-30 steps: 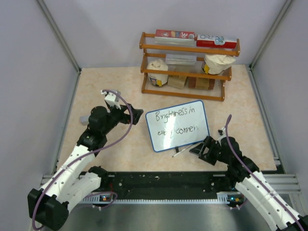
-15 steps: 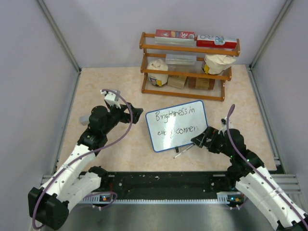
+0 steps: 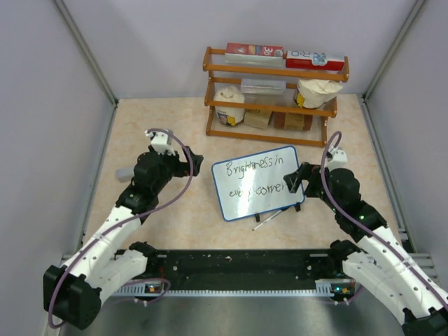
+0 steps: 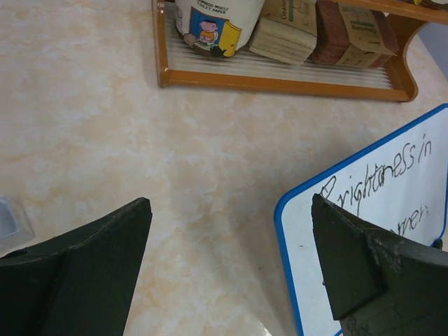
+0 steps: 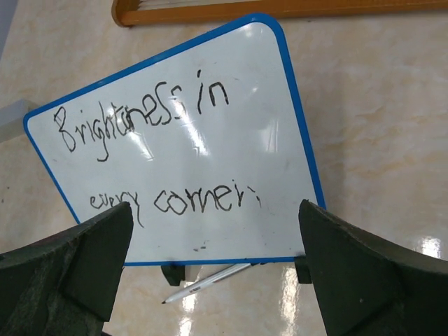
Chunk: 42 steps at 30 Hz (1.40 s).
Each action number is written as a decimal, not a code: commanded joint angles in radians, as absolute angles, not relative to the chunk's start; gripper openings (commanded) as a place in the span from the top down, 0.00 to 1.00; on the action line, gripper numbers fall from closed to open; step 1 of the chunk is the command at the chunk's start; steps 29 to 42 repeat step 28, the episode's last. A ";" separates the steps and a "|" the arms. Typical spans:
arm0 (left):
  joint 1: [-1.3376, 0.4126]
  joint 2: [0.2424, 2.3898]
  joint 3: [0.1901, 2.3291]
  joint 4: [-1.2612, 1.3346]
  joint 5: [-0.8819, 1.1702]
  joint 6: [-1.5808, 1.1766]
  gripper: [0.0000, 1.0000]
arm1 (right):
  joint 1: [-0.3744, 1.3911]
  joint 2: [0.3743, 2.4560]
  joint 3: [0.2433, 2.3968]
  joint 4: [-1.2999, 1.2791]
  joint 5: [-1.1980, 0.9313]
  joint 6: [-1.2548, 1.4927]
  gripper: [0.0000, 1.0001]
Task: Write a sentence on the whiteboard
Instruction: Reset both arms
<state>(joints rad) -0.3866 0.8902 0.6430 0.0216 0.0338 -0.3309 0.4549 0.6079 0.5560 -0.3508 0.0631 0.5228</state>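
Note:
The whiteboard (image 3: 241,199) (image 5: 231,150) (image 4: 315,238) stands tilted on the table's middle, blue-rimmed, on small black feet. The sentence (image 3: 250,176) (image 5: 143,119) is written on it in two black lines, "Brightness in" over "every corner". A thin marker pen (image 3: 269,218) (image 5: 210,280) lies on the table at the board's near edge, partly under it. My right gripper (image 3: 297,183) (image 5: 215,206) hovers open over the board's right near part, holding nothing. Left of the board, my left gripper (image 3: 187,166) (image 4: 229,203) is open above bare table, its right finger short of the board's left edge.
A wooden rack (image 3: 269,73) (image 4: 280,84) with boxes, bags and a jar stands behind the board. A small grey object (image 3: 124,173) (image 4: 10,220) lies left of my left arm. Grey walls close in both sides; a black rail (image 3: 238,262) runs along the front.
My right gripper opened wide, rose from the table beside the pen and moved away over the board's right edge. The pen stays on the table. The left arm barely shifted.

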 commanded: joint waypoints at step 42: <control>-0.383 0.752 0.543 0.130 -0.074 -0.200 0.04 | 0.446 0.575 0.393 0.215 0.484 0.112 0.01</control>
